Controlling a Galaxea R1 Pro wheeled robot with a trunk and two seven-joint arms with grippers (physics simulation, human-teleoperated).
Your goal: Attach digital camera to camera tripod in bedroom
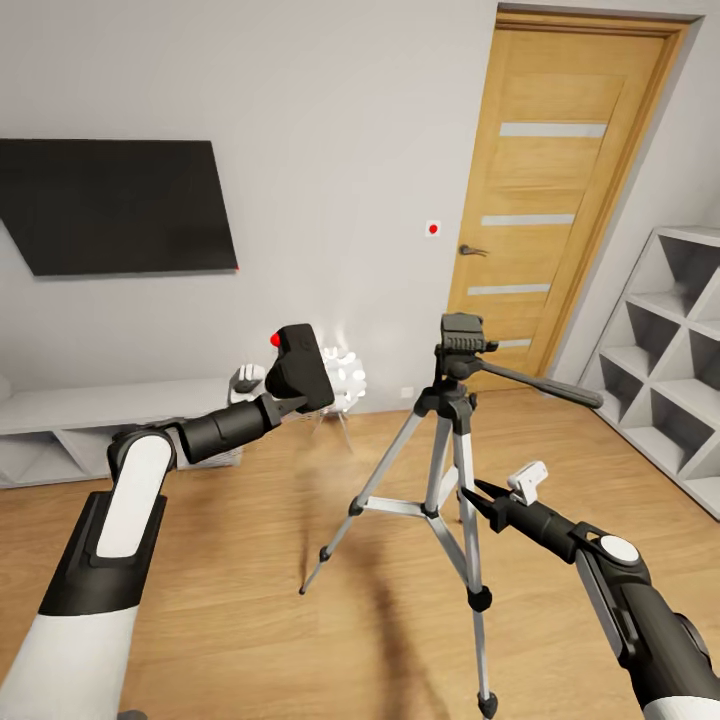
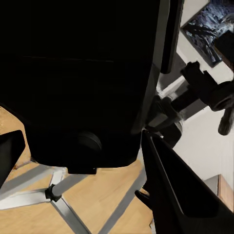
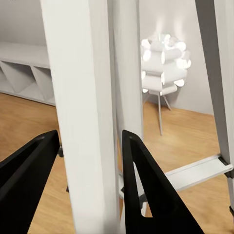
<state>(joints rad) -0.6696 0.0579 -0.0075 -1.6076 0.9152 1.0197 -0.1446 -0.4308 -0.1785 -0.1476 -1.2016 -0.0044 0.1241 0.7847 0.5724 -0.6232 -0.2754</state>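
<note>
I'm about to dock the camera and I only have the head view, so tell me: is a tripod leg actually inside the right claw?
Observer: Yes. In the right wrist view a silver leg of the camera tripod stands between the two fingers of the right claw. I cannot tell whether they touch it.
Operator: And the left claw's hold?
Observer: The left wrist view shows the digital camera sitting between both fingers of the left claw.
Operator: Does that wrist see the mount?
Observer: Yes, the tripod's black pan head shows beyond the camera's edge.
</note>
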